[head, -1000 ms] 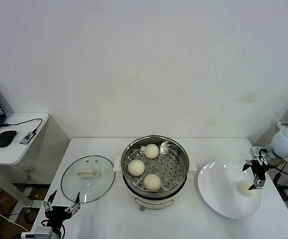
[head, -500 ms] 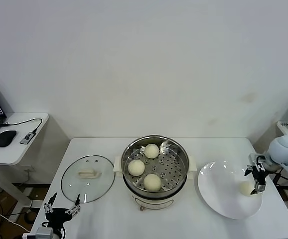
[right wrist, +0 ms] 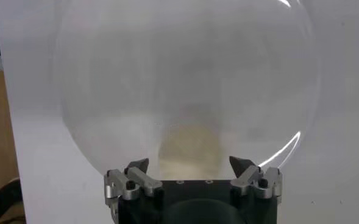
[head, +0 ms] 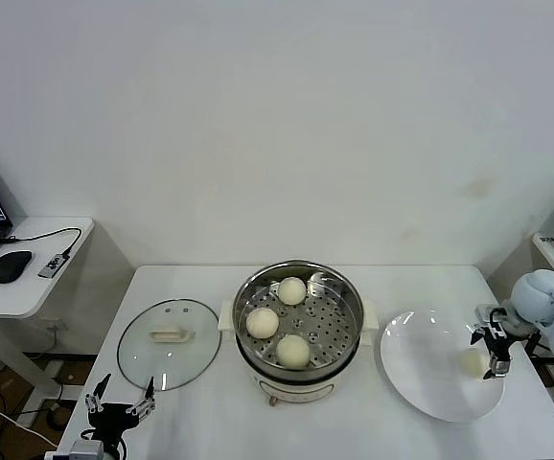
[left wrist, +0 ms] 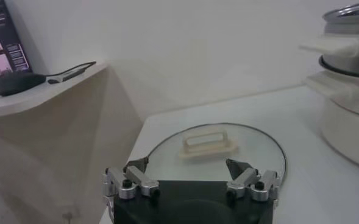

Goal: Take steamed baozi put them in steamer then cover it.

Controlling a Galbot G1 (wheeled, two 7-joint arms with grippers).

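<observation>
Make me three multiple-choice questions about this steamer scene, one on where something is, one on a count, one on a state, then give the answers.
1. Where is the glass lid?
A. on the table, on the steamer's left
B. on the steamer
C. on the plate

2. How many baozi lie in the steamer?
A. one
B. three
C. four

3. How is the right pincer?
A. shut on a bun
B. open over the plate's bun
C. holding the lid

Answers: 1 A, the lid lies flat beside the pot. 2 B, three buns on the tray. 3 B, fingers apart above the last baozi on the plate.
</observation>
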